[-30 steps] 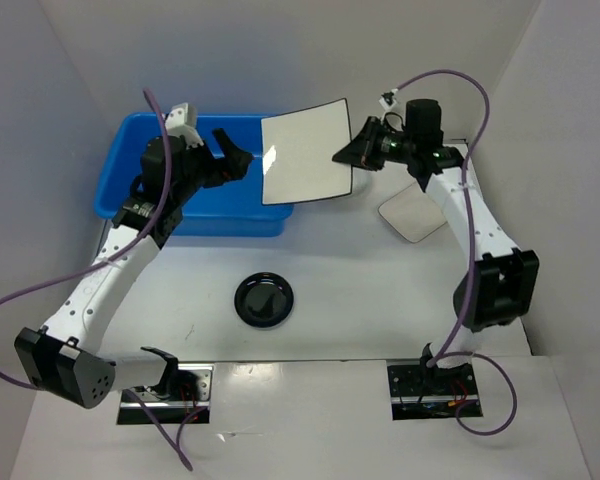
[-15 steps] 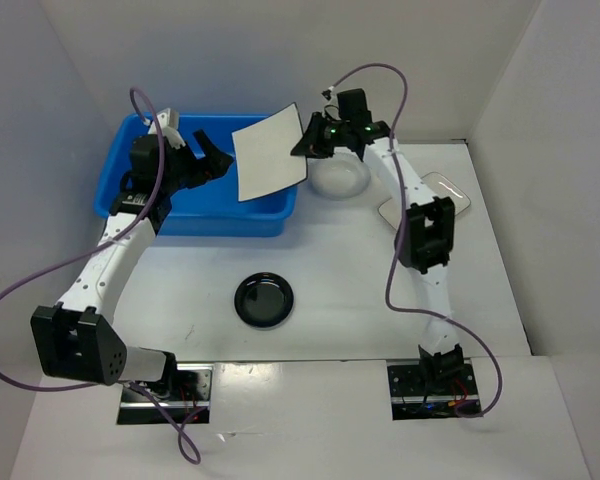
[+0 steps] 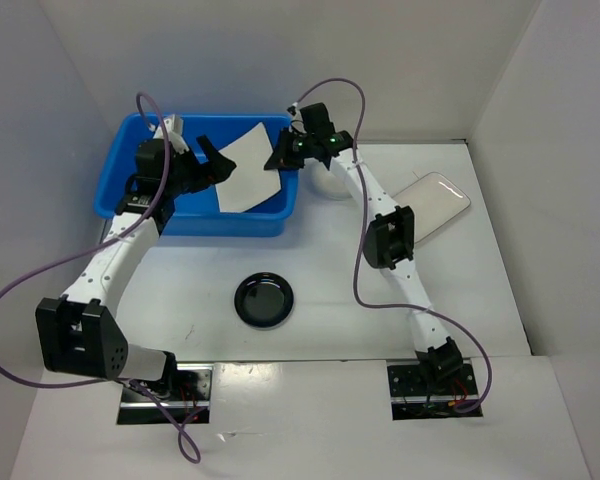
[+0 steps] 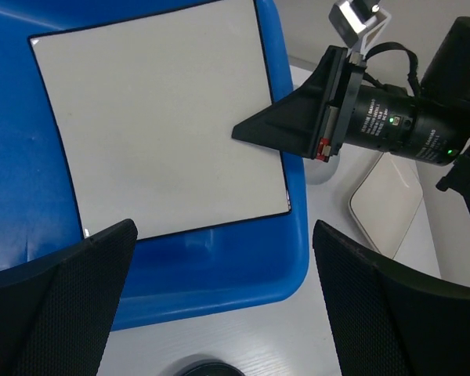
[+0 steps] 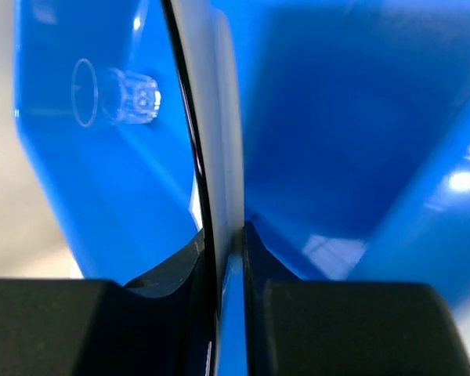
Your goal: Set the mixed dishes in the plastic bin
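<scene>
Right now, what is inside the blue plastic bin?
The square white plate, tilted and pinched at its edge by the right gripper, hangs in the bin. A small clear cup lies on its side there. The floor under the plate is covered.

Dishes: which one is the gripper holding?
The square white plate with the dark rim, pinched by the right gripper. The black saucer, white bowl and pale plate lie free.

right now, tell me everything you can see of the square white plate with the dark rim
The large square white plate with a dark rim looks flat, matte and ceramic, sharp at the corners, nothing on it. It hangs tilted into the bright blue plastic bin, pinched at one edge by the right arm's jaws. Whether it touches the bin I cannot tell.
</scene>
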Robot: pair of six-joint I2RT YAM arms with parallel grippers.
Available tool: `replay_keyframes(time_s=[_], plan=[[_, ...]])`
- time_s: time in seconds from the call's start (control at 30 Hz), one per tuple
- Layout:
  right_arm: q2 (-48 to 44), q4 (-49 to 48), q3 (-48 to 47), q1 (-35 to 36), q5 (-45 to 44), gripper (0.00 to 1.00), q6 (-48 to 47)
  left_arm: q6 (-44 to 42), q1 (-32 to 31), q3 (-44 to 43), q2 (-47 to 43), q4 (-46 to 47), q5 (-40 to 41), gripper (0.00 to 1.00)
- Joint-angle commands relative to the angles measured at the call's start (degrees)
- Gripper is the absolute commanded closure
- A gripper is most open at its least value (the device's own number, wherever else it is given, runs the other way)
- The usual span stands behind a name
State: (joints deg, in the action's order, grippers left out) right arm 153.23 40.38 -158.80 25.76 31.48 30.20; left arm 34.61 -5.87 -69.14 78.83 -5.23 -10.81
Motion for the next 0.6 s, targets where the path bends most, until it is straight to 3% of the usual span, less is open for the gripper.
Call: replay_keyframes(time_s=[0.0, 0.33, 0.57], plan=[[-1.8, -5.0, -6.4, 1.9, 3.4, 1.0, 0.3, -0.8, 0.1, 1.7, 0.8, 3.7, -0.7, 0.0], [1.8, -2.0, -7.1, 3.0, -2.4, 1.0, -1.9, -0.2, 0.1, 3.3, 2.5, 4.3, 0.7, 0.0], [3.0, 4.3, -8.9, 3.0, -12.1, 1.0, -5.0, -0.2, 0.1, 4.5, 1.9, 4.3, 2.0, 0.0]])
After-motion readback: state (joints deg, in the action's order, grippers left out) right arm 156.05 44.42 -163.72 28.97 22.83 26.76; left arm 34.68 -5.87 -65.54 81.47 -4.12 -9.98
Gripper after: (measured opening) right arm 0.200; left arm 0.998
